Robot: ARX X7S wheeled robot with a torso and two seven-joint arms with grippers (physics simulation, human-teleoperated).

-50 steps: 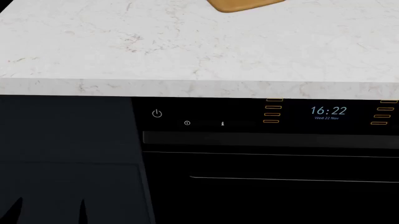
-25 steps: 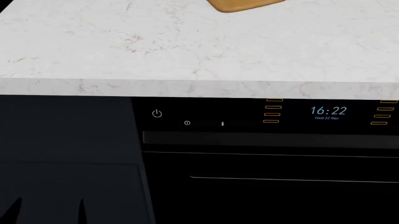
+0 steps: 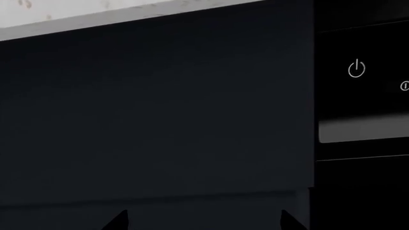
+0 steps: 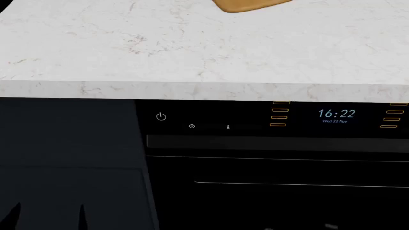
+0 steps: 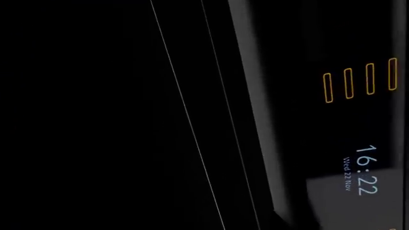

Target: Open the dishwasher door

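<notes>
The dishwasher door [image 4: 275, 167] is the glossy black front under the counter, shut, with a dark bar handle [image 4: 275, 142], blue clock digits [image 4: 336, 114] and orange bars [image 4: 279, 113]. My left gripper [image 4: 48, 218] is open and empty at the bottom left, in front of the navy cabinet front [image 4: 70, 139], left of the door. In the left wrist view its open gripper [image 3: 203, 221] faces the cabinet front [image 3: 160, 110], with the door handle [image 3: 364, 129] off to one side. The right wrist view shows the door [image 5: 96, 115], handle [image 5: 255, 105] and clock [image 5: 365, 170] close up; its fingers are lost in black. Two faint grey marks [image 4: 329, 225] show at the bottom edge.
A white marble countertop [image 4: 191, 52] overhangs the door and the cabinet. A tan wooden object [image 4: 246, 5] lies on it at the back. A thin silver line [image 4: 300, 183] crosses the door below the handle.
The left fingertips have shifted slightly to the left. Two faint grey marks have appeared at the bottom edge of the head view in front of the door. The door has not moved.
</notes>
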